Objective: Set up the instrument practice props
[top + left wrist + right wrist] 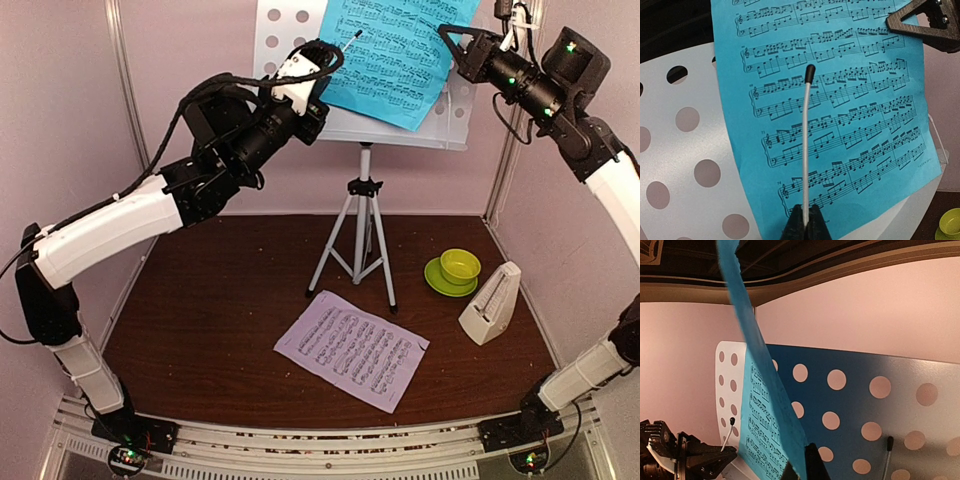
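The pale perforated music-stand desk [280, 30] stands at the back on grey tripod legs [358, 240]. The cyan music sheet [395, 50] leans tilted against it. My left gripper [325, 62] is shut on the desk's thin white page-holder wire [805, 150], which lies across the cyan sheet [855, 115]. My right gripper [447, 33] is shut on the cyan sheet's right edge [757, 365], its jaws [802, 466] pinching the paper. The lilac music sheet [352, 348] lies flat on the table in front. The cream metronome [492, 305] stands at the right.
A lime-green cup [460, 265] on its saucer sits right of the tripod, beside the metronome. A second page-holder wire [887, 452] stands on the desk's right side. Pink walls close in the left, back and right.
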